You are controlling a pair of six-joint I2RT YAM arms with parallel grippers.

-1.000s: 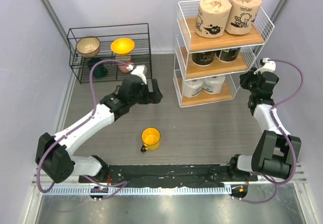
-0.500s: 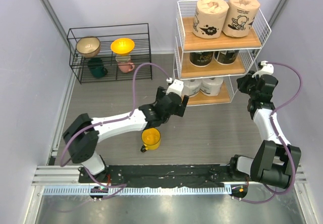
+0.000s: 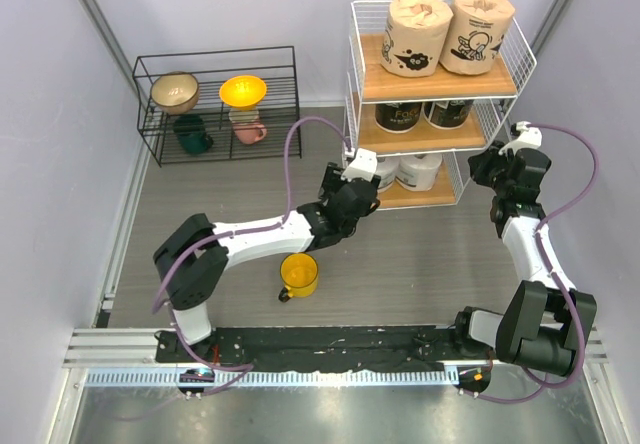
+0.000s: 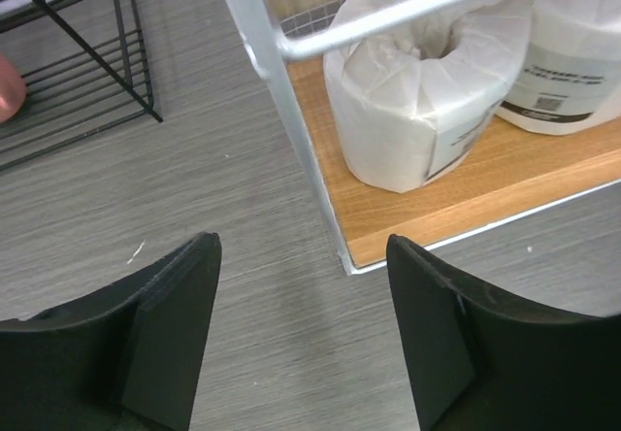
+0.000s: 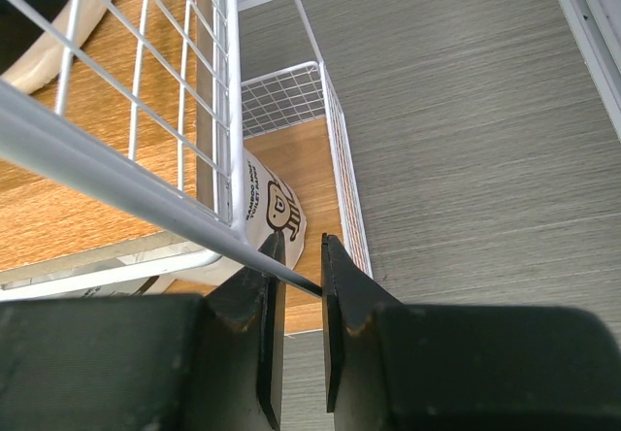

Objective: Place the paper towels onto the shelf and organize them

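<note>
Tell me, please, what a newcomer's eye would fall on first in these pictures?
The tall white wire-frame shelf with three wooden boards stands back right, two tan-brown paper towel rolls with black cartoon print on its top board. The right claw is shut on a thin wire of its right side, while the open left claw hovers by its bottom-left corner. A round yellow mug sits mid-floor.

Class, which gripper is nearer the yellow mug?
Left. The left gripper is beyond the yellow mug, by the shelf's corner; the right gripper is at the shelf's far side.
</note>
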